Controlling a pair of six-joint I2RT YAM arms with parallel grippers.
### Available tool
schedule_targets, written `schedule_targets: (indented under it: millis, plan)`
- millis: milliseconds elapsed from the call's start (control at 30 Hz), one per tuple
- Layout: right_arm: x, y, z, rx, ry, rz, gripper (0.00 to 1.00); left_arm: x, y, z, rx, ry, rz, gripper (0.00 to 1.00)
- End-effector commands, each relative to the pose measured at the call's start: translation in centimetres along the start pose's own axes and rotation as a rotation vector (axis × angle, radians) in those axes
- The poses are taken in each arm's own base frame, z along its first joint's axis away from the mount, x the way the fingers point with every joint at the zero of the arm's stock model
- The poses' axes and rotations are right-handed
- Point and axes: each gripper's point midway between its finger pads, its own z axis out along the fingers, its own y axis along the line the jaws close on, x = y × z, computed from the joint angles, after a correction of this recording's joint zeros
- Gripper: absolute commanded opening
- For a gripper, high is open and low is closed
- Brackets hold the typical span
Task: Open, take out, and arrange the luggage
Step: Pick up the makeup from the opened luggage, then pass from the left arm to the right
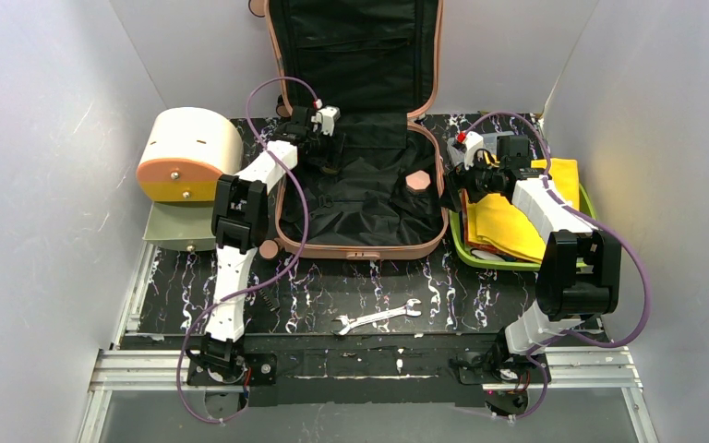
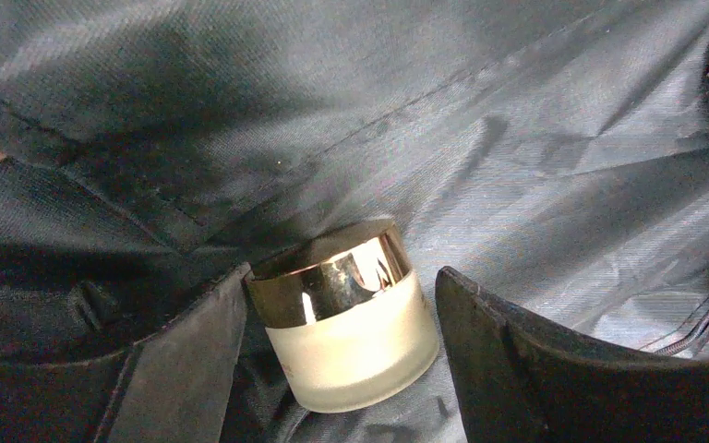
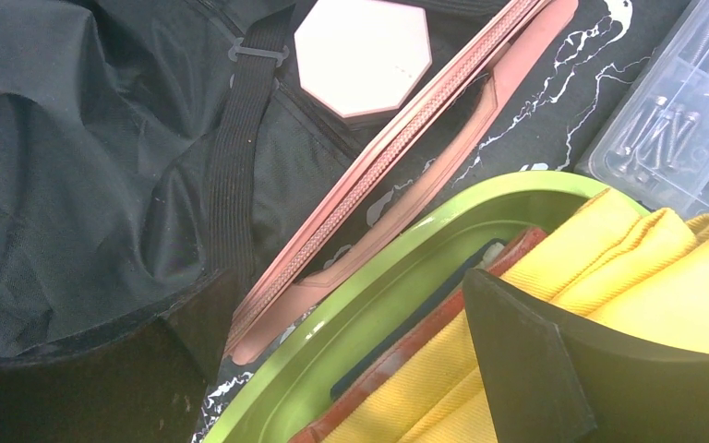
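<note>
The salmon-pink luggage (image 1: 360, 251) lies open on the table, its black-lined lid (image 1: 355, 46) standing up at the back. My left gripper (image 1: 328, 148) reaches into its back left corner. In the left wrist view a frosted glass jar with a gold lid (image 2: 351, 323) stands on the black lining (image 2: 535, 148) between the open fingers of the left gripper (image 2: 343, 270); a gap shows on the jar's right side. My right gripper (image 1: 466, 180) hangs open over the luggage's right edge (image 3: 360, 185) and the lime-green tray (image 3: 369, 295), holding nothing.
A pale pink octagonal box (image 1: 416, 180) lies in the luggage near its right wall. Yellow cloth (image 1: 517, 221) fills the green tray (image 1: 466, 254). A clear box of screws (image 3: 674, 120) sits behind the tray. A cream-and-orange drum box (image 1: 185, 152) stands at the left, and a wrench (image 1: 377, 317) lies in front.
</note>
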Motion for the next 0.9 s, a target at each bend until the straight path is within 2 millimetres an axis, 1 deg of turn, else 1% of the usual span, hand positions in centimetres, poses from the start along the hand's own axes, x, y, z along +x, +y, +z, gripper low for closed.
schedule_targets:
  millis: [0, 33, 133, 200, 267, 333, 400, 467, 500, 533, 567, 600, 633, 667, 700, 767, 800, 867]
  plan:
    - [1.0, -0.7, -0.4, 0.02, 0.024, 0.015, 1.0, -0.5, 1.4, -1.2, -0.053, 0.005, -0.008, 0.72]
    - [0.9, -0.7, -0.4, 0.02, 0.024, 0.015, 1.0, -0.7, 1.4, -1.1, -0.051, 0.005, -0.015, 0.72]
    - [0.8, -0.7, -0.6, 0.024, 0.02, 0.011, 1.0, -0.3, 1.0, -0.7, -0.037, 0.026, -0.037, 0.71]
    - [0.7, -0.6, -0.7, 0.023, 0.016, 0.009, 1.0, 0.3, 0.8, -0.3, -0.036, 0.048, -0.036, 0.66]
    - [0.5, -0.4, -0.7, 0.009, 0.009, 0.01, 1.0, 0.9, 0.7, 0.0, -0.031, 0.066, -0.036, 0.54]
    - [0.4, 0.0, -0.6, -0.013, 0.001, 0.01, 1.0, 1.3, 0.6, 0.1, -0.021, 0.078, -0.045, 0.37]
    - [0.1, 0.6, -0.7, -0.048, -0.017, 0.004, 1.0, 1.1, -0.1, -0.2, 0.011, 0.077, -0.05, 0.23]
    - [-0.6, 1.5, -0.7, -0.09, -0.045, -0.004, 1.0, 0.4, -1.3, -1.0, 0.066, 0.059, -0.054, 0.16]
    - [-1.4, 2.3, -0.9, -0.132, -0.08, -0.017, 1.0, -0.9, -2.7, -2.3, 0.129, 0.032, -0.048, 0.07]
    - [-3.7, 3.9, -1.3, -0.196, -0.166, -0.077, 1.0, -3.1, -5.1, -4.9, 0.241, -0.017, -0.036, 0.03]
    - [-4.9, 4.9, -1.3, -0.221, -0.206, -0.138, 1.0, -4.4, -7.2, -7.2, 0.349, -0.056, -0.022, 0.02]
    - [-6.1, 6.1, -1.3, -0.241, -0.246, -0.242, 1.0, -5.6, -9.1, -9.8, 0.44, -0.095, -0.046, 0.02]
    - [-7.3, 7.7, -1.2, -0.26, -0.294, -0.384, 1.0, -6.6, -11.0, -12.8, 0.551, -0.149, -0.077, 0.02]
    - [-8.8, 10.9, -1.0, -0.291, -0.373, -0.679, 1.0, -6.4, -14.3, -17.2, 0.74, -0.182, -0.107, 0.02]
    - [-10.0, 13.1, -0.6, -0.293, -0.428, -0.864, 1.0, -5.4, -16.1, -19.9, 0.834, -0.187, -0.128, 0.02]
    - [-10.4, 14.9, 0.0, -0.337, -0.446, -0.908, 1.0, -4.6, -17.0, -21.4, 0.869, -0.174, -0.132, 0.03]
    - [-10.4, 16.3, 0.6, -0.365, -0.463, -0.952, 1.0, -3.7, -17.8, -22.2, 0.9, -0.158, -0.135, 0.04]
    - [-10.4, 17.3, 1.0, -0.375, -0.466, -0.964, 1.0, -3.3, -18.3, -22.8, 0.911, -0.151, -0.136, 0.05]
